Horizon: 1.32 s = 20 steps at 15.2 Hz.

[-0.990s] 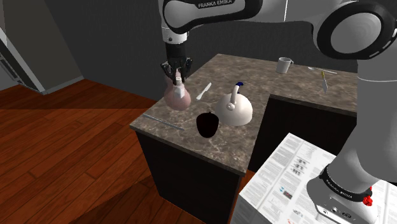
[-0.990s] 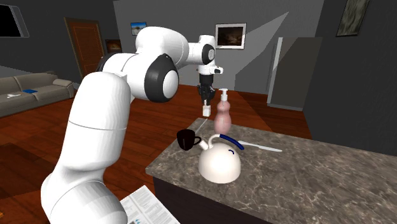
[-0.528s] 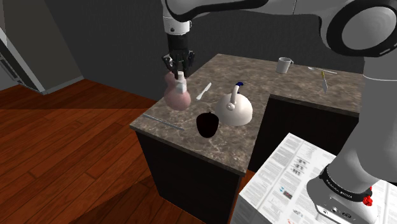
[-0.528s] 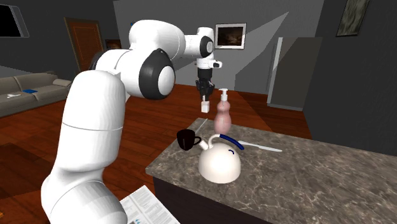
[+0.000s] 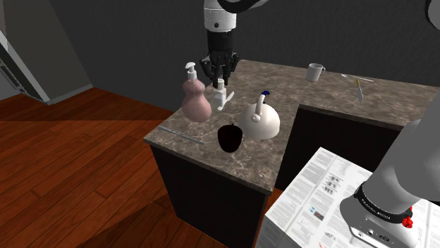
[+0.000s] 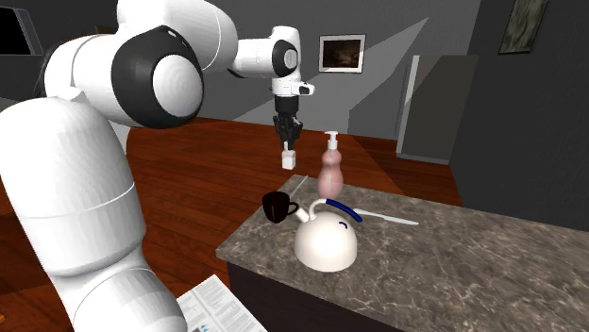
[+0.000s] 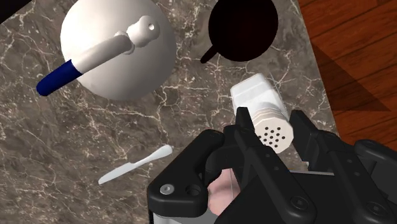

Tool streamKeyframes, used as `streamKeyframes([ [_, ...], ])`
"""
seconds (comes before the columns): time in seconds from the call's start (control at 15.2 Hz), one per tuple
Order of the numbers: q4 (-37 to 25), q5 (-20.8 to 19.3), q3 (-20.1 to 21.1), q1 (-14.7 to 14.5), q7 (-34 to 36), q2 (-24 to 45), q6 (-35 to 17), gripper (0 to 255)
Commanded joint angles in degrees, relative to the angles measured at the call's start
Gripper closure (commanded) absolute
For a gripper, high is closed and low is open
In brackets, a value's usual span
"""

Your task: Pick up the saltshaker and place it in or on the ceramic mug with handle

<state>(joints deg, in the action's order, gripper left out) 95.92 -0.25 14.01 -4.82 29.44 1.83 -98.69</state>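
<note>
White saltshaker (image 7: 262,109) | clamped in black pincer (image 7: 270,125), hanging below it | aloft over countertop (image 7: 191,118), near black mug (image 7: 245,27)

The stone counter (image 5: 247,165) holds a pink soap bottle (image 5: 195,102), a white kettle (image 5: 260,121), a black mug (image 5: 229,137), a far white cup (image 5: 314,72) and maybe a small knife (image 7: 135,164).

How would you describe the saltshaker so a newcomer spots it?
Find the dark veined stone counter; above it the black two-finger gripper hangs beside a pink pump bottle. Clasped between its fingers is a white boxy shaker with a dotted end, the one item off the counter.
</note>
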Motion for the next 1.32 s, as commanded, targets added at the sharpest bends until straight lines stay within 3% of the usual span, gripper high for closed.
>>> streamKeyframes([
  [0.0,4.51,1.12,0.0,0.08,-0.19,-4.59,-0.06,255],
  [0.13,9.04,2.34,-0.14,0.05,-0.56,-9.68,0.37,255],
  [1.25,21.63,2.37,0.11,-0.15,-0.58,-9.18,-12.71,255],
])
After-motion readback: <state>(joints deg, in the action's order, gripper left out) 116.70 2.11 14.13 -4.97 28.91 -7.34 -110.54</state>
